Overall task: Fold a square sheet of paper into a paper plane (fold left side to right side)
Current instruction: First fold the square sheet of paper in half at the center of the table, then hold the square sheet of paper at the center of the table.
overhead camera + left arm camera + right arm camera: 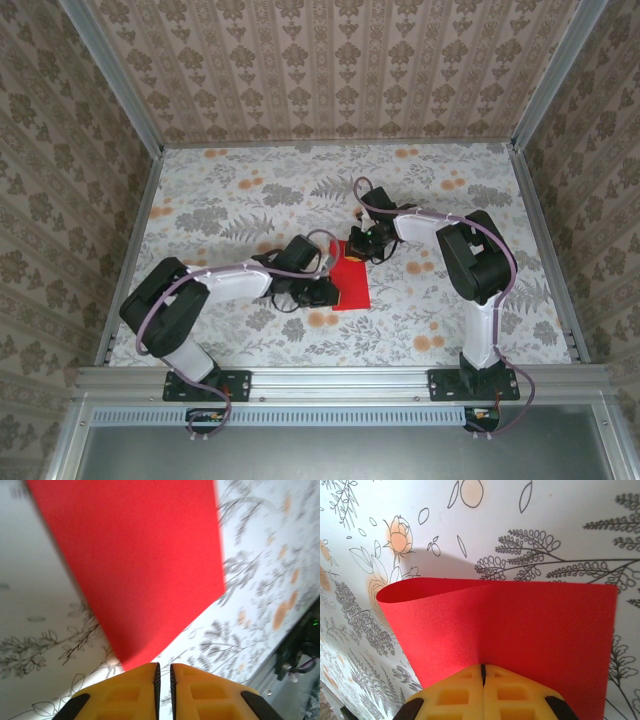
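Tablecloth (230,200) with printed flowers carries the red sheet (352,285) in the top view, mid-table between the arms; it lies as a narrow doubled oblong, long axis near to far, its far end leaning slightly left; the left gripper (325,292) sits at its left edge, the right gripper (362,248) at its far end.

From the left wrist, the sheet (145,565) tapers to a corner just before the left gripper (163,672); the yellow fingers (135,685) stand a narrow slit apart (nothing visible between them).

From the right wrist, the right gripper (482,672) is pressed together over the sheet's (520,625) face; the paper curls over in a soft loop at its left.
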Available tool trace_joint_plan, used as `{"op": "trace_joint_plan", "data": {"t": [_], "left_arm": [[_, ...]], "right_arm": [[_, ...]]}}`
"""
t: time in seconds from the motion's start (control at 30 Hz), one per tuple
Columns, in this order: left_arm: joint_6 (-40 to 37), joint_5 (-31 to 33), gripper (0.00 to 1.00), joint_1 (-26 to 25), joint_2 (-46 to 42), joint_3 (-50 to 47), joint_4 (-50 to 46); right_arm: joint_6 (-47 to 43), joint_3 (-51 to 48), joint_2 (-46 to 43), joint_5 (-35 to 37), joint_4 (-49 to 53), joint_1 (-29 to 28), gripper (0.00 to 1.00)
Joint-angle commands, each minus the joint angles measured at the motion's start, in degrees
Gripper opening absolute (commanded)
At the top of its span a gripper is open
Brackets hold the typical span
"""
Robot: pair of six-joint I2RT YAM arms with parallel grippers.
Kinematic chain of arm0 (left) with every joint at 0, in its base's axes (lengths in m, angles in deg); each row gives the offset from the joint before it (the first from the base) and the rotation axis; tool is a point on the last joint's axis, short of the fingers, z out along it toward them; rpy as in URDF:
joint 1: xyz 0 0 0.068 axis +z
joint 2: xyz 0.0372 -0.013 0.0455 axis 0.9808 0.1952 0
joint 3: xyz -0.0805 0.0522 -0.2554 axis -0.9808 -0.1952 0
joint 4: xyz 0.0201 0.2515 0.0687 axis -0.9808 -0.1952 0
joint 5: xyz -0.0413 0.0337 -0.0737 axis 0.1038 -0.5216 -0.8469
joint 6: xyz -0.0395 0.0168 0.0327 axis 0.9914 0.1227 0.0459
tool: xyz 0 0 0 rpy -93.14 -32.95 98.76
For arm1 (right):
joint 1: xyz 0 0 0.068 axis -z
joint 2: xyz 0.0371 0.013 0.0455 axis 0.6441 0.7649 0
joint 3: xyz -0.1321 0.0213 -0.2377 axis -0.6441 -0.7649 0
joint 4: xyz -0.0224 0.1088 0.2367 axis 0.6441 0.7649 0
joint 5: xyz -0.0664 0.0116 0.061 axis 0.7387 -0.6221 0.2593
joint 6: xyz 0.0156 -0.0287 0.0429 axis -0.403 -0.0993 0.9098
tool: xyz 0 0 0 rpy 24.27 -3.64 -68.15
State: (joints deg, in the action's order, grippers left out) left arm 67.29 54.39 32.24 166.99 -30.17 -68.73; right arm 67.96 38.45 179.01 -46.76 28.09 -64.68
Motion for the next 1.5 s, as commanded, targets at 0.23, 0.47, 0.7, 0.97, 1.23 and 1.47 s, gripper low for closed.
{"op": "trace_joint_plan", "data": {"t": [0.23, 0.47, 0.7, 0.97, 1.23, 1.47], "left_arm": [[-8.06, -2.71, 0.17, 6.50, 8.24, 13.22, -3.79], [-8.10, -4.42, 0.17, 6.09, 16.33, 17.17, -1.15], [-7.63, -2.69, 0.17, 5.81, 18.35, 16.69, -1.65], [-5.47, -0.08, 0.17, 5.41, 18.45, 13.57, -1.44], [-4.36, 0.95, 0.16, 4.68, 18.62, 13.04, -0.97], [-4.77, 1.61, 0.16, 4.52, 18.10, 13.13, -1.76]], "right_arm": [[-0.73, -0.55, 3.06, 3.78, 3.37, 0.23, 0.04], [-0.82, -0.45, 3.05, 3.60, 3.55, -0.09, 0.04], [-0.99, -0.30, 2.65, 3.05, 2.68, -0.12, 0.04], [-2.96, 0.29, -2.93, 2.89, 0.68, -0.03, 0.15], [-4.42, -6.49, -14.93, 5.87, 3.73, -0.40, 0.20], [-1.71, -15.57, -19.77, 3.53, 4.71, -4.24, 0.07]]}}
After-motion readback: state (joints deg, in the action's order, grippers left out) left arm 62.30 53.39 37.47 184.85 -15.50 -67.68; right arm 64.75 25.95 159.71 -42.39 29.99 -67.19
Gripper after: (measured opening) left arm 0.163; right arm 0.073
